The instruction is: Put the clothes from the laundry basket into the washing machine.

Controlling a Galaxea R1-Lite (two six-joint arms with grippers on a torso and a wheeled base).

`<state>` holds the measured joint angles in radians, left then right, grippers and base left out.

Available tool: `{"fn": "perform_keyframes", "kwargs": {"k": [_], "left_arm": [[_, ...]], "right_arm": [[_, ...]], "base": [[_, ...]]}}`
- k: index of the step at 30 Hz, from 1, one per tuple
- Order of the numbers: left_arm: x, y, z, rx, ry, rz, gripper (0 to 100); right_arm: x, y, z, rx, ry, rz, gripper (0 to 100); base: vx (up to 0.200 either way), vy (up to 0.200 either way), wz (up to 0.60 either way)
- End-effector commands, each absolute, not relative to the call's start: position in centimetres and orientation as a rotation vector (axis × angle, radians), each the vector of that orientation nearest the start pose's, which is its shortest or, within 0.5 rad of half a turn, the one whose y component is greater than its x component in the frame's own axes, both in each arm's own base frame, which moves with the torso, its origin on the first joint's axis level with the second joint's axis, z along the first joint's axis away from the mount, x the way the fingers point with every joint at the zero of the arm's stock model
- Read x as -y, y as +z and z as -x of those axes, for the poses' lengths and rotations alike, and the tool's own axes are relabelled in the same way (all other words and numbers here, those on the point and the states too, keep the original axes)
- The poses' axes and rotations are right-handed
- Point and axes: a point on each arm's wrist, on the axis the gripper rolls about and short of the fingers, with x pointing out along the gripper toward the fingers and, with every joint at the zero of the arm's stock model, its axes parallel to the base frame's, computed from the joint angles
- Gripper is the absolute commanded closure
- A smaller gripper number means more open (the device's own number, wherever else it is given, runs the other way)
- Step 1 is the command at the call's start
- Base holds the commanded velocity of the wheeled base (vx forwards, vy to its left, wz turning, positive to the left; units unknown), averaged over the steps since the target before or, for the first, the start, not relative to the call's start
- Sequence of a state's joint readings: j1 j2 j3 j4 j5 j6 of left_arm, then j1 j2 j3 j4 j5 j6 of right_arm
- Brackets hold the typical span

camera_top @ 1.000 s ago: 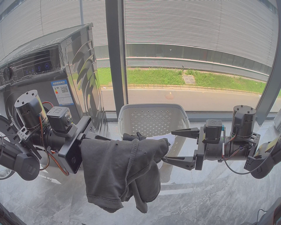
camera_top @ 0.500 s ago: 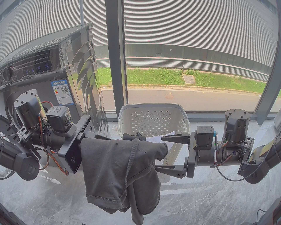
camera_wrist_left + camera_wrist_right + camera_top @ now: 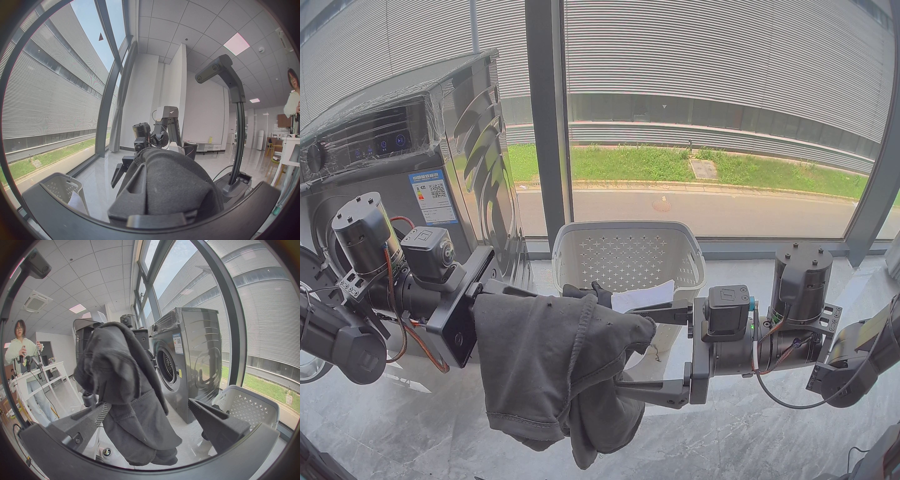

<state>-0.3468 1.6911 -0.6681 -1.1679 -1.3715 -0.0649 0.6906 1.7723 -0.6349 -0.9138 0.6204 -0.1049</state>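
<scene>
Two hands meet at one dark grey garment: left hand grips it, largely buried beneath; right hand spread wide, straddling its edge.

The floor before me is pale grey marbled tile, glossy, with seams running across it, and it reaches the window wall. The washer stands on it at my left, its side near the window post. The basket sits on the floor just beside the washer, on its right, close to the foot of the window. It is upright, with its star-punched wall facing me. Farther back in the room a white table stands on the same floor.
</scene>
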Motion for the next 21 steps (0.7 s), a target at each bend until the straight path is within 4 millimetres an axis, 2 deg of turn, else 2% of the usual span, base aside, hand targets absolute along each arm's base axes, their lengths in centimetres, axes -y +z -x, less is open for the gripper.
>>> {"fn": "perform_keyframes", "kwargs": {"k": [1, 10, 21], "left_arm": [[11.5, 19.8, -25.3, 0.080, -1.718, -0.028, 100], [11.8, 20.6, -25.8, 0.104, -1.709, -0.035, 100], [12.0, 20.6, -26.6, 0.124, -1.692, -0.040, 100]], "right_arm": [[-20.0, 15.0, -21.5, -0.155, 1.332, 0.098, 0], [-23.1, 14.3, -22.6, -0.157, 1.381, 0.101, 0], [-23.0, 14.0, -21.7, -0.176, 1.398, 0.101, 0]], "base": [[0.000, 0.000, 0.00], [0.000, 0.000, 0.00], [0.000, 0.000, 0.00]]}}
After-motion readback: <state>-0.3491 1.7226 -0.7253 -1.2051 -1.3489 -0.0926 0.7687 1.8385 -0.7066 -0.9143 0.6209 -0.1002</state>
